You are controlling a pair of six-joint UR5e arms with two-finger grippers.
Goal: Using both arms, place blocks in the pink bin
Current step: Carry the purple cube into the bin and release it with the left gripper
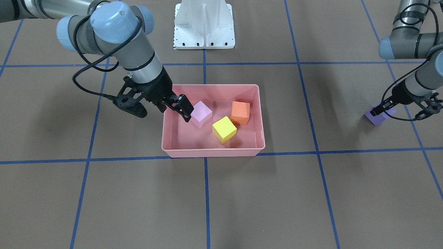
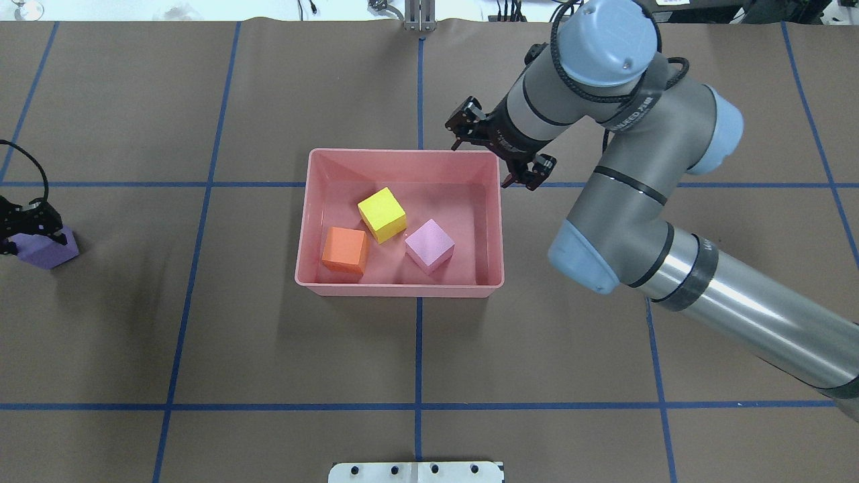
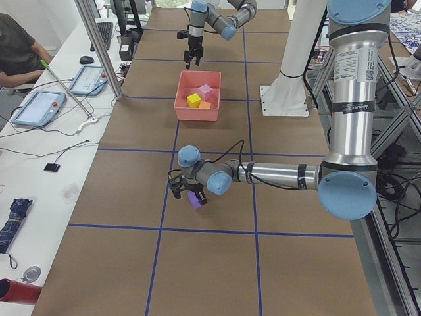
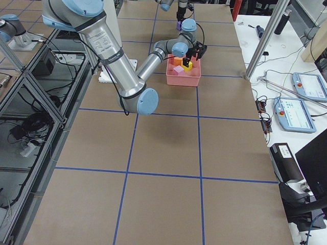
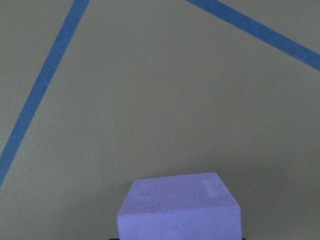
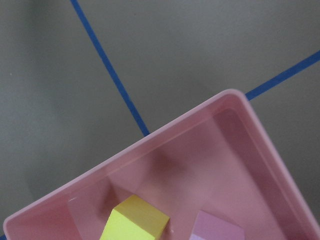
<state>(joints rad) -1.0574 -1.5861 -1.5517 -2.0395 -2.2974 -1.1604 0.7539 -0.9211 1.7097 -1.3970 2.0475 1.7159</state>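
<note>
Right jaws hang spread wide and empty above one corner of the bin [image 2: 399, 290]. Four blocks, one bin: the pink block [image 2: 429, 245], yellow block [image 2: 382, 215] and orange block [image 2: 345, 249] lie inside. The purple block [image 2: 43, 249] sits on the bench [image 2: 268, 349], well apart from the bin, with the left jaws touching it; whether they grip it I cannot tell.

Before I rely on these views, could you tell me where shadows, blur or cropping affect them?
Front-facing view: sharp, with soft arm shadows on the table. Left wrist view: the purple block is cropped by the bottom edge. Right wrist view: slightly blurred; the yellow block is cropped too.
</note>
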